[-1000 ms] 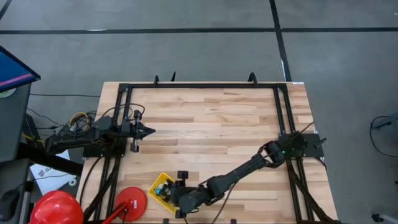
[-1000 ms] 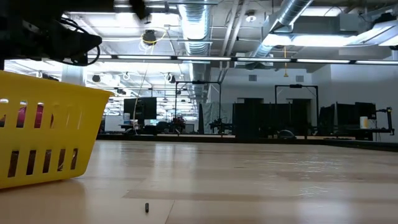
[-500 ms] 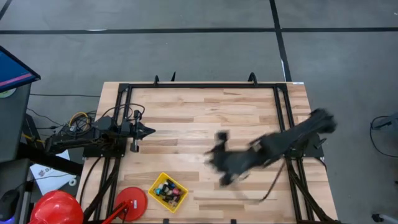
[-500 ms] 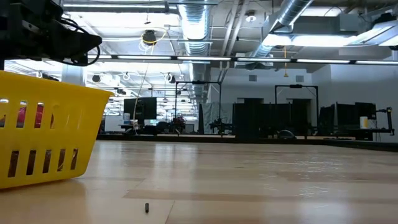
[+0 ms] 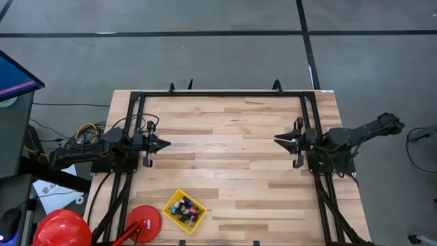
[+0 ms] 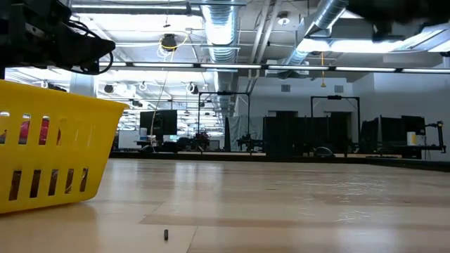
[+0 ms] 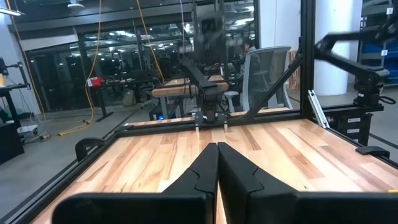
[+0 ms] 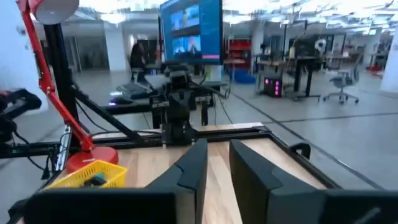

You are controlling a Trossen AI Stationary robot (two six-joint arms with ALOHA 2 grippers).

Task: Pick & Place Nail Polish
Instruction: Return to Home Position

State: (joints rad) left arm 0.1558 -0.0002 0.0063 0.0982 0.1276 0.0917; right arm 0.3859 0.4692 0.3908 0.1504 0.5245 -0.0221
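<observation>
Pale wood planks form the table (image 5: 225, 123), with grey floor around it. High view: nail polish (image 5: 186, 209) lies heaped in the yellow basket (image 5: 171, 200), the bottles' axes too jumbled to tell. The left gripper (image 5: 166, 144) and right gripper (image 5: 277, 141) are both well apart from the basket. Low view: a ducted hall lies behind the basket. Left wrist view: fingers pressed together. Right wrist view: fingers apart, and a red lamp (image 8: 93, 155) stands beside the basket.
</observation>
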